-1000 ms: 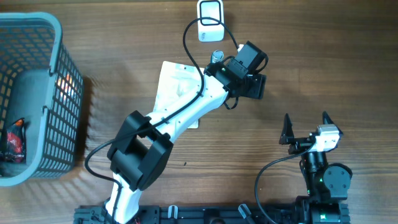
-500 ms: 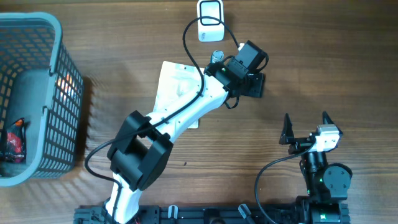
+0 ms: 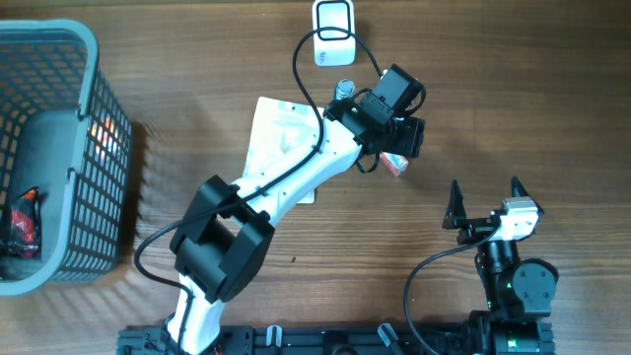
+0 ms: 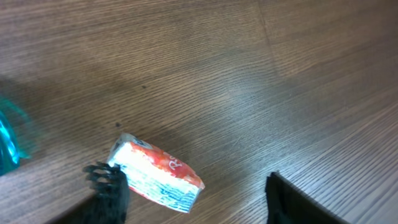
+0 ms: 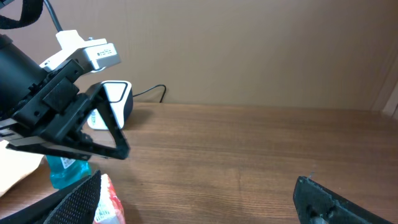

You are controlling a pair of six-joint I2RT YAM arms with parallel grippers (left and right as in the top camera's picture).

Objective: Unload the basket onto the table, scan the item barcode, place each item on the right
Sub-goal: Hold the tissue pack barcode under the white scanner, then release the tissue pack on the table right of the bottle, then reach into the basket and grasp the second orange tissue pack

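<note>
The item, a red, white and blue packet [image 3: 394, 164], shows just below my left gripper [image 3: 406, 138], near the white barcode scanner [image 3: 333, 33] at the table's far edge. In the left wrist view the packet [image 4: 155, 177] lies low over the wood, close against the left finger [image 4: 107, 186]. The other finger [image 4: 298, 202] stands well clear of it, so my left gripper [image 4: 193, 186] is open. No barcode shows on the packet. My right gripper [image 3: 485, 202] rests open at the near right, with nothing between its fingers [image 5: 68, 202].
A teal bottle [image 3: 344, 91] stands beside the left wrist, below the scanner [image 5: 115, 102]. A white sheet [image 3: 281, 138] lies under the left arm. A blue-grey basket [image 3: 59, 59] at the far left holds a red packet [image 3: 22, 227].
The packet has come into sight below the left gripper, where it was hidden before. The left jaws have narrowed slightly. The right arm has not moved.
</note>
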